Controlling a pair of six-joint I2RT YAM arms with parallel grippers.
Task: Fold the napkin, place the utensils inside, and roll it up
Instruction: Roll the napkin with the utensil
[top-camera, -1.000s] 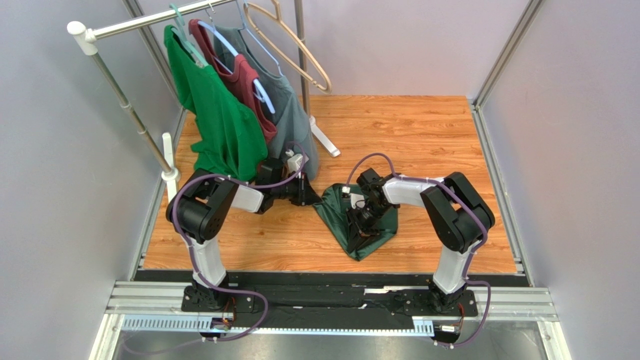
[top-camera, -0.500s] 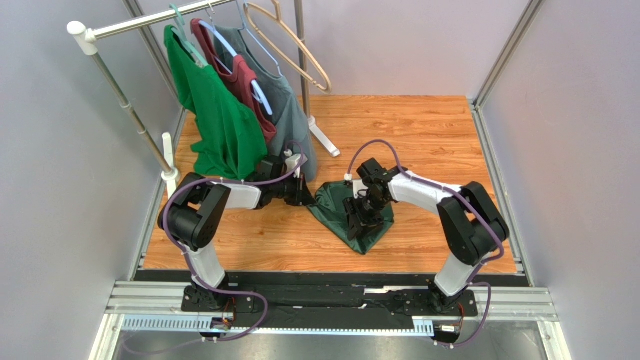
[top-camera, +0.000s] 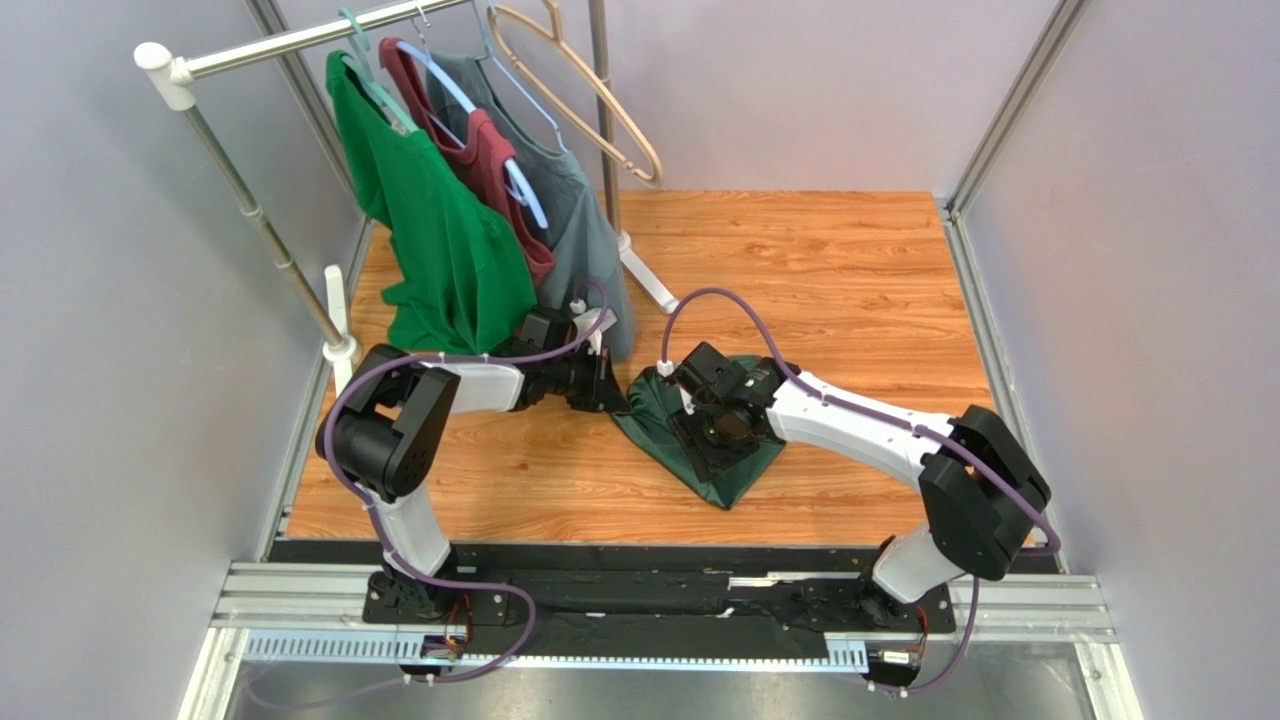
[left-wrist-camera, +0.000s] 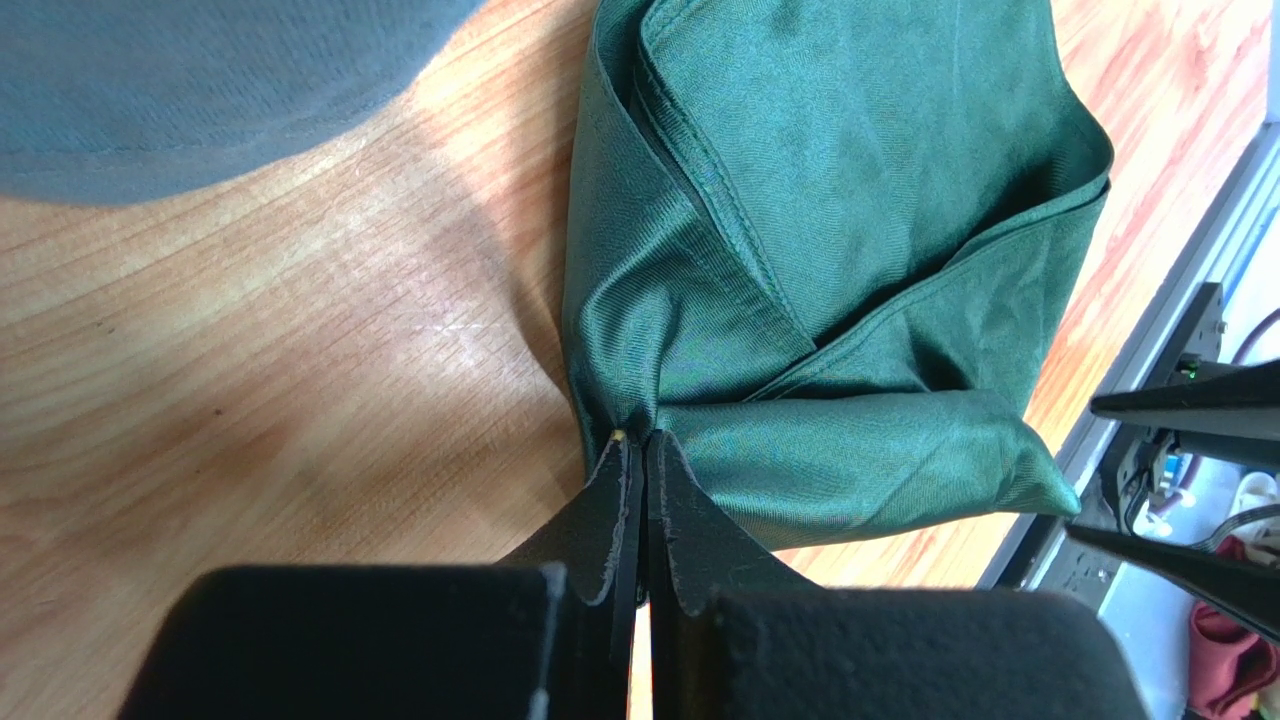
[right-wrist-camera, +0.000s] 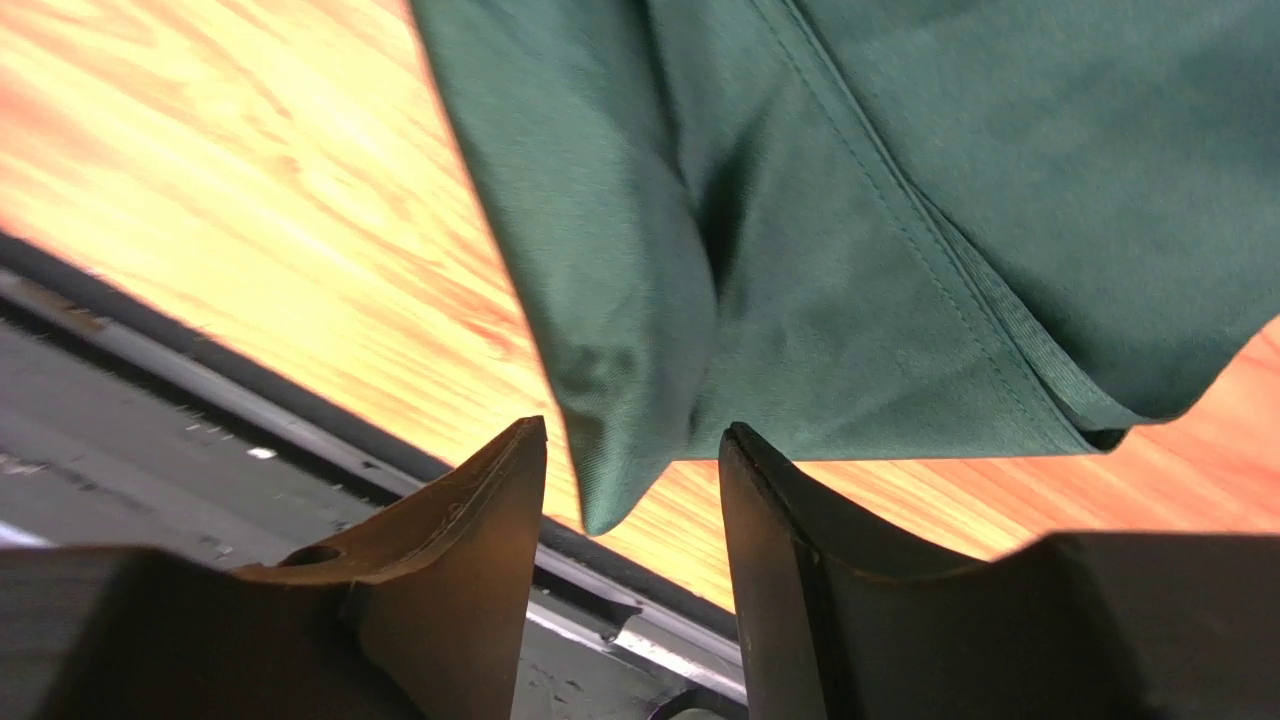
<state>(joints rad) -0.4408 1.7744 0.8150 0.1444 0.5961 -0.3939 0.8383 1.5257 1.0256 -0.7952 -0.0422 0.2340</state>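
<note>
1. Napkin (top-camera: 661, 428): one dark green cloth, folded over on itself. It lies near the middle of the wooden desk (top-camera: 842, 270), between the two arms.
2. From above, the left jaws sit at the cloth's left edge and the right jaws sit over its middle. That view does not show how wide either pair stands.
3. The left wrist view shows the left jaws pressed together, pinching a gathered bit of the napkin (left-wrist-camera: 842, 225) at their tips. It also shows the stacked layers with a stitched hem, and the grey shirt (left-wrist-camera: 196, 75) hanging low over the desk.
4. The right wrist view shows the right jaws standing apart and gripping nothing. A folded corner of the napkin (right-wrist-camera: 962, 195) points into the gap between them. The desk's near edge and a dark rail (right-wrist-camera: 181, 390) also show here.
5. Only the top view shows the clothes rack (top-camera: 271, 53) at the back left. It holds three shirts: one green shirt (top-camera: 436, 225), one dark red shirt (top-camera: 489, 165) and the grey shirt (top-camera: 579, 225). One bare hanger (top-camera: 601, 105) hangs there too.
</note>
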